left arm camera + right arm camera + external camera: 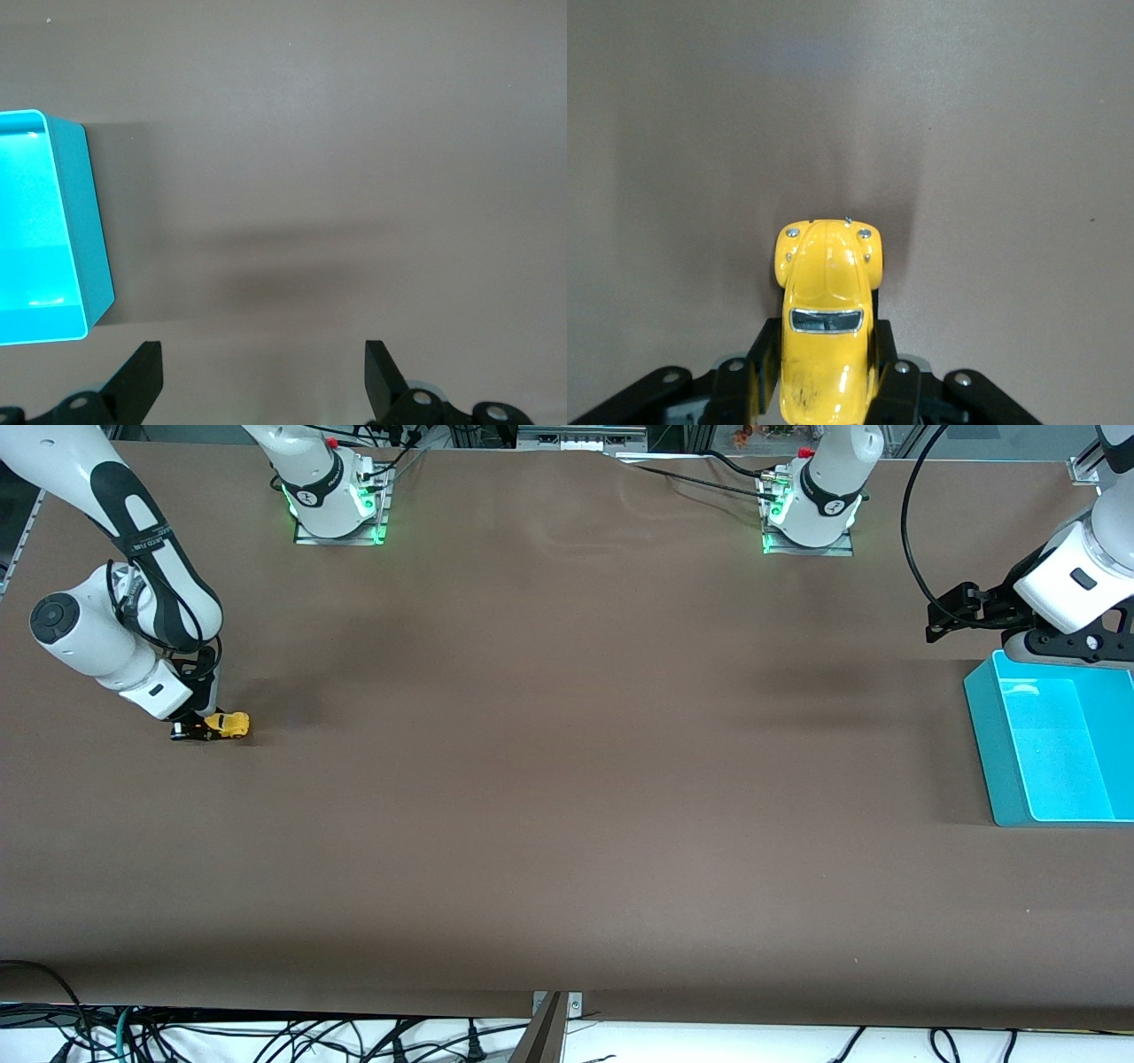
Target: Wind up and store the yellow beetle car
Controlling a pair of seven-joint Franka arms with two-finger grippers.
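Gripping the car (826, 328) by its sides, the right end effector (824, 376) sits low at the counter (567, 779), near the edge at the right arm's end; the car's nose pokes out past the fingers (764, 363). The left end effector (263, 376) waits with jaws spread and nothing between them, over the counter just beside the bin (983, 731) at the left arm's end.

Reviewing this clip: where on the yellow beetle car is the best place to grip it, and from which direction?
Across its flanks, coming from above at the tail end. The yellow beetle car is narrow and flat-sided but domed on top, so pads seat best on the sides. The right gripper is shut on it that way, its rounded nose pointing out from the fingers.
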